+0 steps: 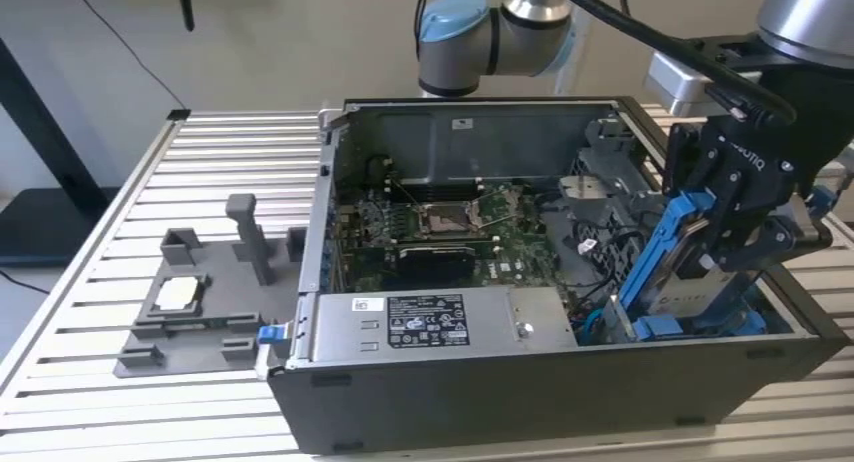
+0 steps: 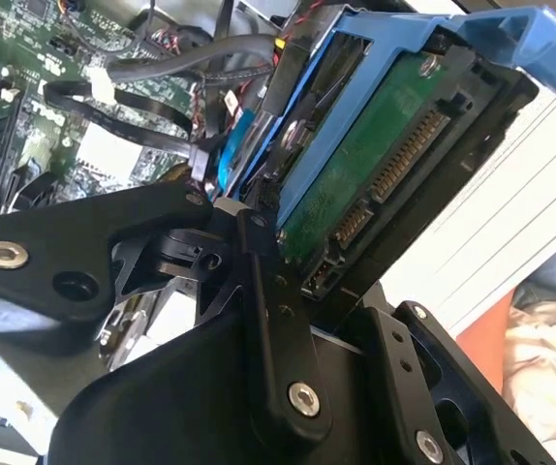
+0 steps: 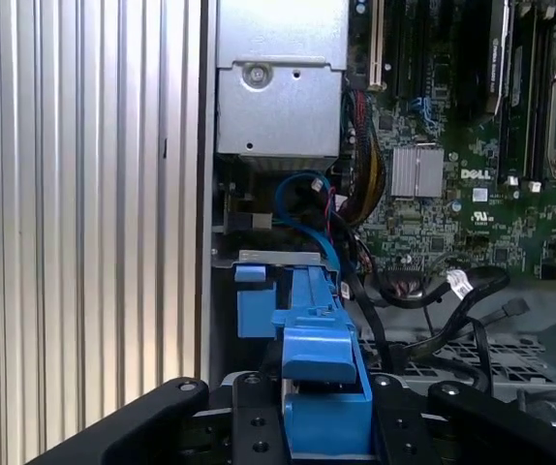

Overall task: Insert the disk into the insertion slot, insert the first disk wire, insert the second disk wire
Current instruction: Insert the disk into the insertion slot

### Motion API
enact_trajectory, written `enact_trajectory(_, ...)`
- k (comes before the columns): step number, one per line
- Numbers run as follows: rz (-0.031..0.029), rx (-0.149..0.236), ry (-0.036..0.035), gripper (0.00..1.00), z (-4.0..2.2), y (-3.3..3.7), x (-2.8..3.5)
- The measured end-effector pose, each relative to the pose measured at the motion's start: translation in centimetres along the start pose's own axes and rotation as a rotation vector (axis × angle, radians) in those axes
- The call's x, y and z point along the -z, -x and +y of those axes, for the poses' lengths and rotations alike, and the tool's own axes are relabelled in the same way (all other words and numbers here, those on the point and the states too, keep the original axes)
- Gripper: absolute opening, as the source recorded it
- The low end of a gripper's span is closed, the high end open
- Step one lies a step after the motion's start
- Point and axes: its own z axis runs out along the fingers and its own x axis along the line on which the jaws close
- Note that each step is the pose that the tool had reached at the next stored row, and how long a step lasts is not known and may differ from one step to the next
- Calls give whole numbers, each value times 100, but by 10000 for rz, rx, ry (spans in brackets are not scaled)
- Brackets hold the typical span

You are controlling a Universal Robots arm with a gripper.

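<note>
In the exterior view we see the gripper (image 1: 723,244) clamped on the disk (image 1: 671,282), holding its upper half from the exterior view's right. The disk stands on end. Its long axis is steep and leaning, with the top toward the exterior view's right. Its lower end is down at the slot (image 1: 667,329), in the near corner of the case (image 1: 534,392) on that same side. We cannot tell how deep it sits.

In the second wrist view the disk (image 2: 385,165) shows its green circuit-board face and its connectors, with the blue frame around it. Black fingers (image 2: 268,320) press on its edge. Cables (image 2: 152,58) lie over the motherboard (image 2: 16,87) beyond.

In the first wrist view the disk (image 3: 317,358) runs lengthwise straight away from the gripper, held between the fingers on both sides. Its far end points toward the grey box (image 3: 278,77), and the motherboard (image 3: 472,155) lies beside that box.
</note>
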Motion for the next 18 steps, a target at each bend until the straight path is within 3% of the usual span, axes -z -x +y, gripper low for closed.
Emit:
enact_trajectory(12, -6, 2, -12, 33, -1, 0, -3)
enact_trajectory(18, -4, 1, -11, 41, 0, 0, -2)
